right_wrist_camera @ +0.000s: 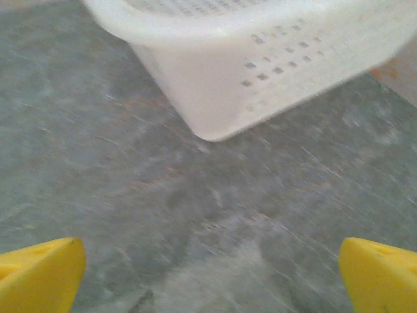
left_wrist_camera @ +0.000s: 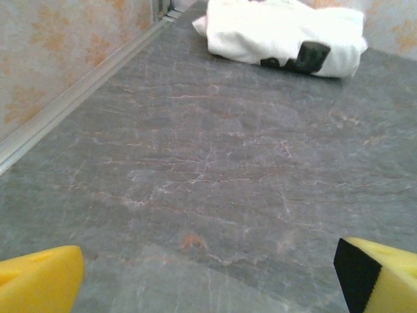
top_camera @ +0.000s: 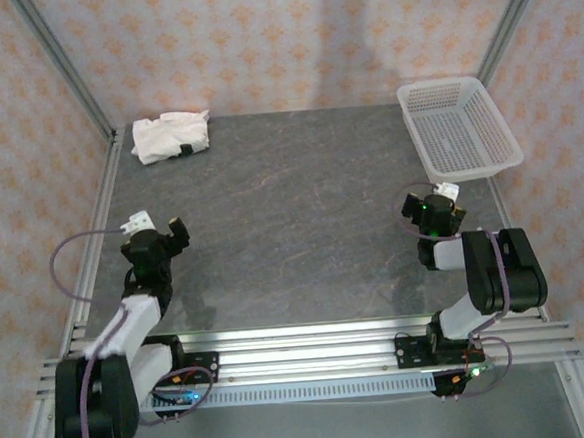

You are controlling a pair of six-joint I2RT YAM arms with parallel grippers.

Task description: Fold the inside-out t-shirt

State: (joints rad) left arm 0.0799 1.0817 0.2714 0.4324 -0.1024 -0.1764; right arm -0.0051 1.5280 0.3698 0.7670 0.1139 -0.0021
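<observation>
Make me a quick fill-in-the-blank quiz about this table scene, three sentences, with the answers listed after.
1. The t-shirt lies in the far ____ corner of the table.
2. Inside the basket lies ____.
3. The left gripper and the right gripper both stand ____, holding no object.
Missing words: left; nothing; open.

top: overhead rear | L-wrist: low, twd t-shirt (left_wrist_camera: 280, 36) | R-wrist: low, twd basket (right_wrist_camera: 260, 72)

A lab test cell: aluminium frame posts (top_camera: 61, 65) and wallpapered panels (top_camera: 289, 39) enclose a grey tabletop (top_camera: 301, 208) with mounting rails (top_camera: 311, 343)
</observation>
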